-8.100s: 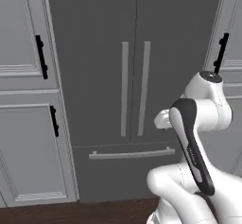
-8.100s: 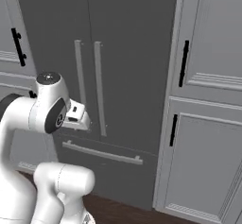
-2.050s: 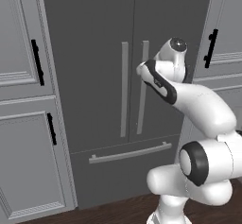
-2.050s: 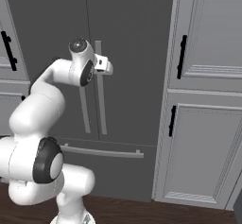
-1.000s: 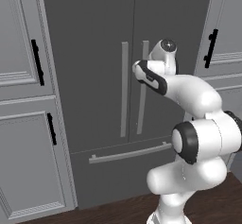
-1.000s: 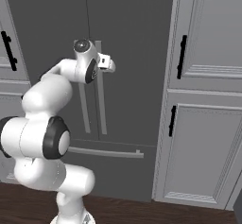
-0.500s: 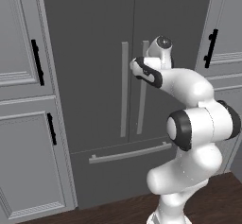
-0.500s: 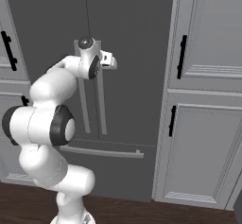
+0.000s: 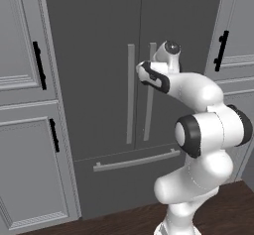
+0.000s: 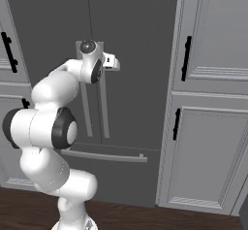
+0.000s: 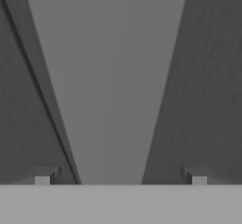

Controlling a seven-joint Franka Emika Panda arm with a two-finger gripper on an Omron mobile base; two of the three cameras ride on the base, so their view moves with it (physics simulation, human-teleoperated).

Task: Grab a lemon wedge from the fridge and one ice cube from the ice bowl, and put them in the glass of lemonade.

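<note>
Right between open pincer fingertips: fridge handle.

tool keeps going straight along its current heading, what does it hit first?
Most likely the fridge's right-door bar handle. In the hand view the handle runs up between the open tool's fingertips, dead ahead. How much gap is left is unclear; the dark door face lies behind it.

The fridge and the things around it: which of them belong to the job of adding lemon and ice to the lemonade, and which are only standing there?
Belongs to the job:
- fridge, both doors shut
- right door's bar handle, between the open gripper fingertips

Only standing there:
- left door's bar handle
- bottom drawer
- paneled grey cabinets with black handles, on both sides
- dark wood floor
</note>
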